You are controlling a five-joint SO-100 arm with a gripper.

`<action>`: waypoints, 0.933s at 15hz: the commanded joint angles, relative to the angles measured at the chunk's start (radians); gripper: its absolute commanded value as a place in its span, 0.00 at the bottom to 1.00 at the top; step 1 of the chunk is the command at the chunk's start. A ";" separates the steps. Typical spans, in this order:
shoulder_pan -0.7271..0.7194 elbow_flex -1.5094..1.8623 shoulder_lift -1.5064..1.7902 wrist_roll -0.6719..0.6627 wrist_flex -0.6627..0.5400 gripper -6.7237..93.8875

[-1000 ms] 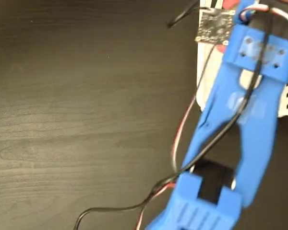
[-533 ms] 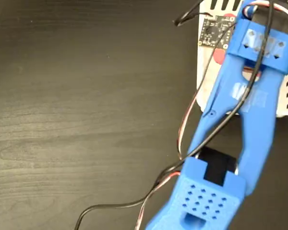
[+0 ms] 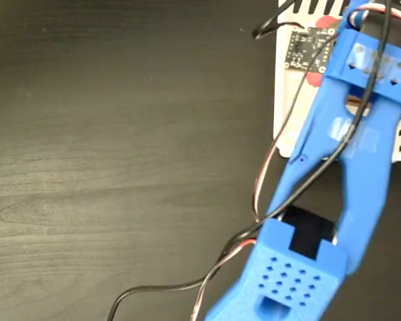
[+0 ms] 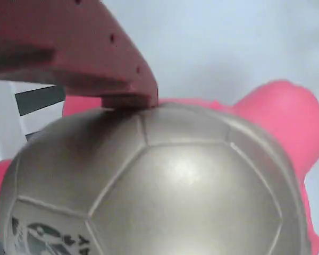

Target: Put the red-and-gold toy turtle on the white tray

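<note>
Fixed view: blue arm (image 3: 347,167) running from 6 o'clock up to 1 o'clock over dark desk (image 3: 120,160). Tray (image 3: 287,100) at 1 o'clock, mostly hidden under the arm; striped edges showing at top and at far right. Small circuit board (image 3: 306,48) on the wrist sitting above the tray. Speck of red by the board, likely part of the turtle (image 3: 314,78), too covered to confirm. Fingers not visible here. Loose wires trailing from the wrist down to 7 o'clock.

Wrist view: turtle (image 4: 165,180) filling the frame, gold shell from centre to 6 o'clock, printed logo at 7 o'clock, red limb or head at 3 o'clock, more red at 9 o'clock. One red finger (image 4: 90,48) coming in from 11 o'clock, tip touching the shell's upper rim. Other finger out of frame, so a full clamp can't be confirmed; contact suggests holding the turtle. Pale tray surface behind at 12 to 2 o'clock, a dark stripe at 9 o'clock.

Progress, as judged: pickup and carry done, turtle over the tray. Resting or hanging above it: can't tell. Left: lower if needed, spread fingers, pull clear.
</note>
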 commanded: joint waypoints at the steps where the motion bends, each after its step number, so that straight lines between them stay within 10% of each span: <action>1: 0.012 -0.026 0.055 -0.017 0.020 0.60; 7: 0.014 -0.020 0.114 -0.009 0.017 0.59; 11: -0.021 0.095 0.336 0.115 -0.132 0.07; 14: -0.161 0.514 0.663 0.186 -0.371 0.07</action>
